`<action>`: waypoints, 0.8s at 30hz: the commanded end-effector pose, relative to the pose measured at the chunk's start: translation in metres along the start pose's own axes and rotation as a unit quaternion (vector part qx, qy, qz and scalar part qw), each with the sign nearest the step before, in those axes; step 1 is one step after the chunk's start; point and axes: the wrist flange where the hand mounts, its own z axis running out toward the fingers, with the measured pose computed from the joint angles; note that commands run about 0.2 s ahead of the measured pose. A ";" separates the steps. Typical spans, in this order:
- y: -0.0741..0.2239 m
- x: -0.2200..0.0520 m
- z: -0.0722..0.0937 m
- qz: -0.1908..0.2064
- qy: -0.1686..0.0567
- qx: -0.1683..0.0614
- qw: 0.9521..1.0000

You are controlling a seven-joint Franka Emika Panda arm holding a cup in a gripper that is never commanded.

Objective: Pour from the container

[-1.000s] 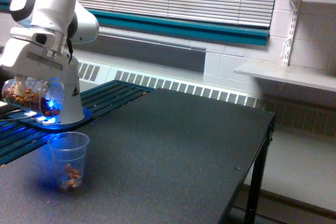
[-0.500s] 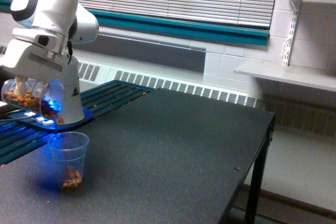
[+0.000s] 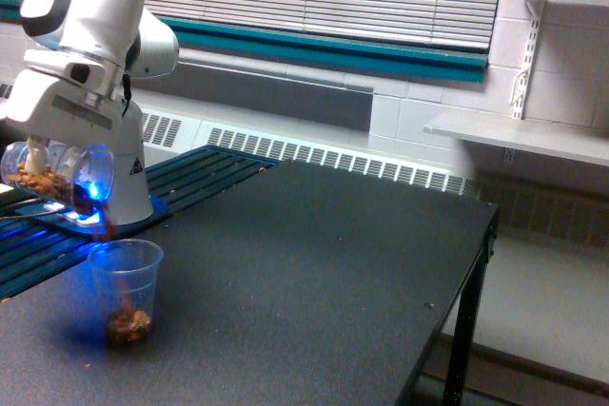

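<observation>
Cup [image 3: 126, 289] below tilted container [image 3: 59, 174]

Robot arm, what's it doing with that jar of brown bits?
The white robot arm is tipping a clear round glass-like jar on its side over a small clear plastic cup on the dark table. Small brown pieces are spilling from the jar's mouth into the cup, which already has a little pile at the bottom. More remain in the jar.
</observation>
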 end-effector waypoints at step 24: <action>-0.006 0.011 -0.008 -0.020 -0.008 -0.027 0.999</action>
